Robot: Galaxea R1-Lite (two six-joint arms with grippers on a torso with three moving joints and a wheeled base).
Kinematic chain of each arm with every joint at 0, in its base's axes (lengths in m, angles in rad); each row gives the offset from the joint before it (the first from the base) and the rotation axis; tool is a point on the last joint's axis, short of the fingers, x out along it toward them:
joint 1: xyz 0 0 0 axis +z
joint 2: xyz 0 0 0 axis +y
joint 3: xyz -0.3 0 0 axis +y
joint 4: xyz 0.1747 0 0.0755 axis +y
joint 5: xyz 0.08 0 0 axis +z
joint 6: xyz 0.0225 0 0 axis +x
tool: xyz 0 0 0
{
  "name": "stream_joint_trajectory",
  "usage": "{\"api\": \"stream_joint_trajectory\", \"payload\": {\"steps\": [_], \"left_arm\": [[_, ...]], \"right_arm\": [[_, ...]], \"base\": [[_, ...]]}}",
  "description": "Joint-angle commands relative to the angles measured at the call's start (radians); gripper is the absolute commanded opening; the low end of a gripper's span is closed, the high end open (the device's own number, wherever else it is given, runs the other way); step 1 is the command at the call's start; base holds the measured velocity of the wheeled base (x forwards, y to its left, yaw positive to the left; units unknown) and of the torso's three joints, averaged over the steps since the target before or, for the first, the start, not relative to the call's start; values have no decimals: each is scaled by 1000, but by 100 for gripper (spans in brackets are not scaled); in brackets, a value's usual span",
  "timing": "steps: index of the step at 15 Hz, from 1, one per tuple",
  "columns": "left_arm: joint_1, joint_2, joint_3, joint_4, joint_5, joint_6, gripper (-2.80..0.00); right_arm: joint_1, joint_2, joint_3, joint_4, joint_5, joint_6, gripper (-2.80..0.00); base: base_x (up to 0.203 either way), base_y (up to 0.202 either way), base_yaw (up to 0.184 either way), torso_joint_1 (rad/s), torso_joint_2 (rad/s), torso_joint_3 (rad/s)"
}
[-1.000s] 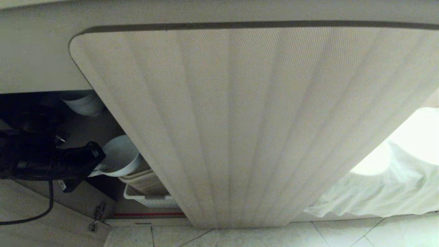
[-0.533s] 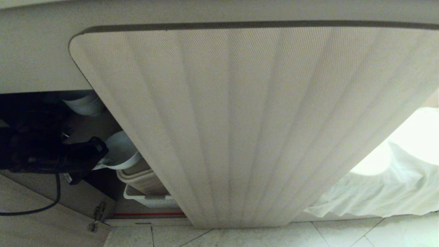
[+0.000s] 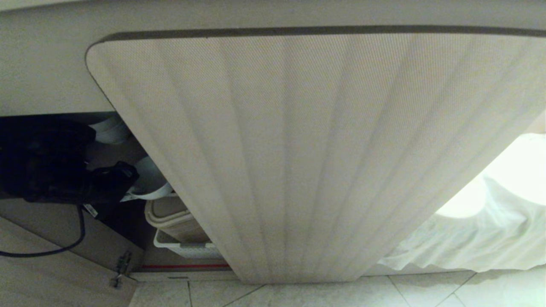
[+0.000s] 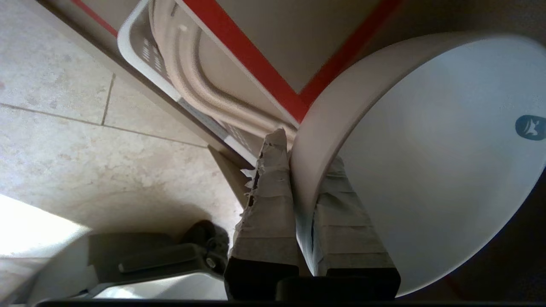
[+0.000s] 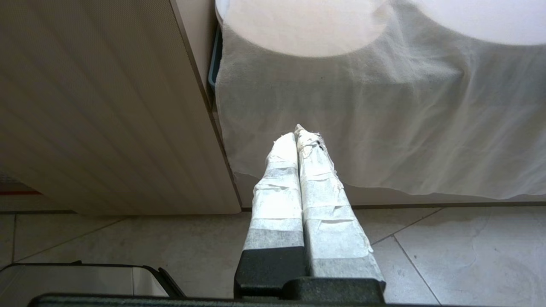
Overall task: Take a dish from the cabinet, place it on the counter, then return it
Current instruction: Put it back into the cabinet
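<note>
I have the dish (image 4: 426, 162), a plain white bowl, pinched by its rim in my left gripper (image 4: 305, 164): the taped jaws are clenched on the wall, one finger inside the bowl and one outside. The bowl is tipped on its side in the grip and hangs in the dark opening of the cabinet (image 3: 128, 238), at the level of a red-edged shelf (image 4: 256, 64) and above a beige tub (image 3: 170, 217) that sits in a white slotted basket (image 3: 183, 249) below. In the head view only a crescent of the bowl (image 3: 149, 183) shows past the black left arm (image 3: 47, 166), close beside the edge of the fluted door (image 3: 298, 149), which fills most of that view. The right gripper (image 5: 298, 140) is parked, jaws pressed together on nothing, over the tiled floor (image 5: 448, 256) near a white cloth (image 5: 384, 128). As I judge it, the risk lies in the thin rim hold: glazed ceramic could swivel or slip between the pads, and a knock on the shelf edge, the door or the tub would loosen it, with a hard tiled floor underneath. One mark is visible, a small dark teal oval badge (image 4: 530, 127) with a pale figure, inside the bowl; I cannot read any lettering on it.
</note>
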Motion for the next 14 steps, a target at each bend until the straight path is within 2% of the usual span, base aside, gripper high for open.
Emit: {"api": "stream_joint_trajectory", "payload": {"steps": [1,5,8,10,14], "left_arm": [[-1,13,-4,0,19,-31,-280],[-7,23,-6,-3,74,-115,-280],[-7,45,-3,-91,86,-161,-280],[-8,54,-6,-102,87,-166,-280],[-28,74,-36,-102,136,-178,-280]], "right_arm": [[1,0,0,0,0,0,-280],[1,0,0,0,0,0,-280],[1,0,0,0,0,0,-280],[1,0,0,0,0,0,-280],[2,0,0,0,0,0,-280]], "base": [[0,0,0,0,0,0],[0,0,0,0,0,0],[0,0,0,0,0,0],[0,0,0,0,0,0],[0,0,0,0,0,0]]}}
